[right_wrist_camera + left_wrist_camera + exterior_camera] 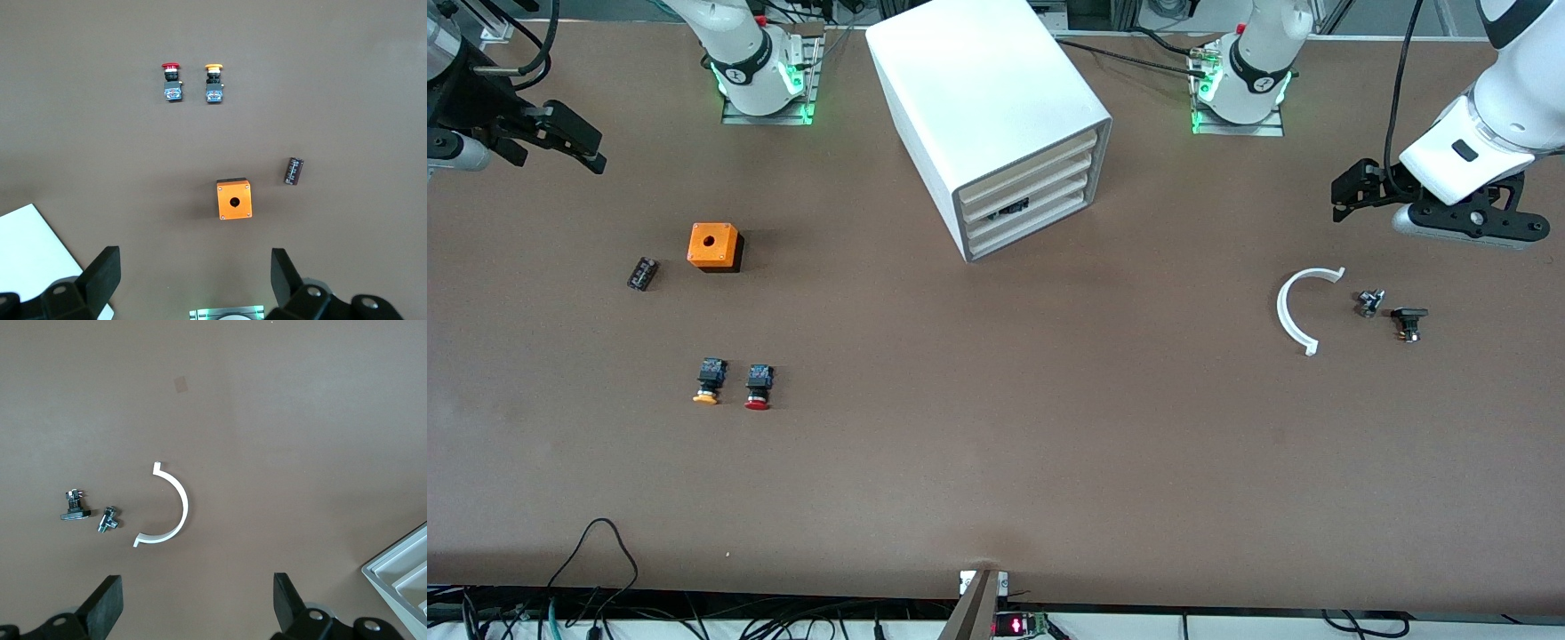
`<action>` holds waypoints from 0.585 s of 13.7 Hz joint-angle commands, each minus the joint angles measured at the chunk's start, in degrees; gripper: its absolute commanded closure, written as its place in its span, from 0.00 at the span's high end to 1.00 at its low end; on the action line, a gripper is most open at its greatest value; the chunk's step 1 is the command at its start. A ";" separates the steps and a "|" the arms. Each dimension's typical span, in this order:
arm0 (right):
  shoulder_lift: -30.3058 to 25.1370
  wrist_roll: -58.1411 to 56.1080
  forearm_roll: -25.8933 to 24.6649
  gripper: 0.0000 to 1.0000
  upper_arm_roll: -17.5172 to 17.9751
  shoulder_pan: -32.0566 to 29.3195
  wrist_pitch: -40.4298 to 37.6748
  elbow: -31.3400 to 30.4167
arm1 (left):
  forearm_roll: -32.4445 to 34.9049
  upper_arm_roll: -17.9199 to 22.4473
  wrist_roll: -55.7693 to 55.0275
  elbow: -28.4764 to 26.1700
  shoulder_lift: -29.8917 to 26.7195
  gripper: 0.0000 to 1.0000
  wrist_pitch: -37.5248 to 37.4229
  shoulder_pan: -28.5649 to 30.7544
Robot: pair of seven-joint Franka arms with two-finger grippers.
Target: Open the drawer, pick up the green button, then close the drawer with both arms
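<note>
The white cabinet (978, 98) stands at the middle of the table between the two arm bases. All of its cream-fronted drawers (1032, 191) are pushed in. A small dark patch shows at one drawer's front. The button is hidden. My left gripper (1347, 191) hangs open over the left arm's end of the table, above a white curved piece. In the left wrist view the left gripper (199, 587) holds nothing, and a cabinet corner (400, 577) shows. My right gripper (591, 147) is open over the right arm's end. In the right wrist view the right gripper (195, 263) is empty too.
An orange box with a hole (713, 245), a small black part (642, 273), an orange-capped button (709, 380) and a red-capped button (759, 386) lie toward the right arm's end. A white curved piece (1294, 311) and two small fittings (1369, 302) (1409, 322) lie toward the left arm's end.
</note>
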 commanded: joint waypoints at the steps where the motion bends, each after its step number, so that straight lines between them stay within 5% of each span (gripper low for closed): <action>1: 0.28 -1.27 -0.43 1.00 0.40 -0.20 -1.25 0.88 | -0.27 0.07 1.20 0.86 -0.16 0.99 -0.98 -0.16; 8: 0.71 -1.02 -1.04 1.00 0.84 -0.11 -7.21 0.70 | -0.35 0.07 1.47 1.13 -0.16 0.99 -1.85 -0.16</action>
